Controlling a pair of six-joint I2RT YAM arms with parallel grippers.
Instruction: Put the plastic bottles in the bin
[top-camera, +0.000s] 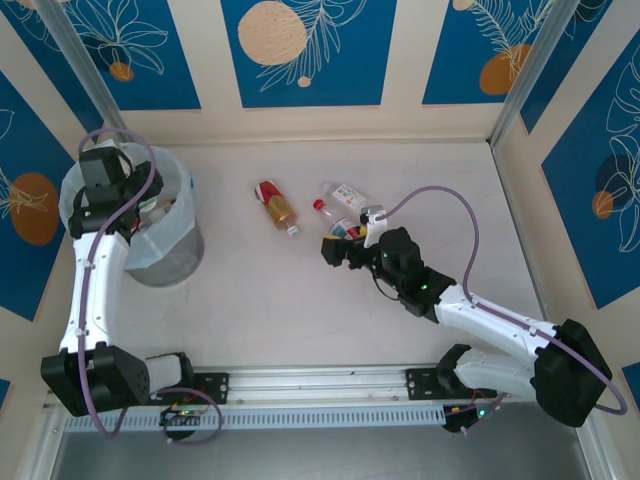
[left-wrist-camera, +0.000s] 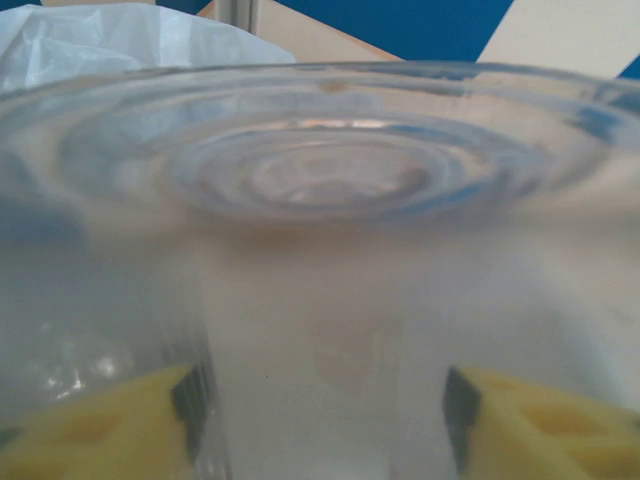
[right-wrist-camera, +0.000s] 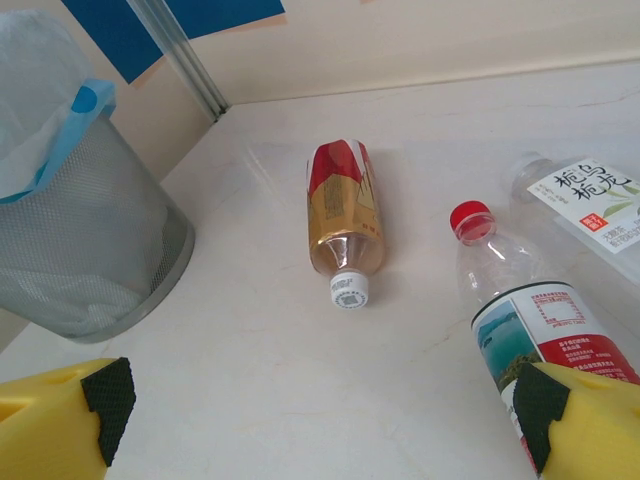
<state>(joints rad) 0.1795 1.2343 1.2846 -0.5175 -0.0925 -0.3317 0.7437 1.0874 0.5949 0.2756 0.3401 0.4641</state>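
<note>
Round grey mesh bin (top-camera: 170, 262), lined with a translucent white bag, upright at 9 o'clock on the table. Near the centre, 3 on their sides: red-and-brown bottle (top-camera: 276, 205), white cap toward 5 o'clock. At its 3 o'clock, clear red-capped bottle (top-camera: 330, 215), cap toward 10 o'clock. Just beyond at 1 o'clock, green-white labelled bottle (top-camera: 347, 193). Over the bin, 4th bottle (left-wrist-camera: 320, 180), clear, seen base-on, blurred.
</note>
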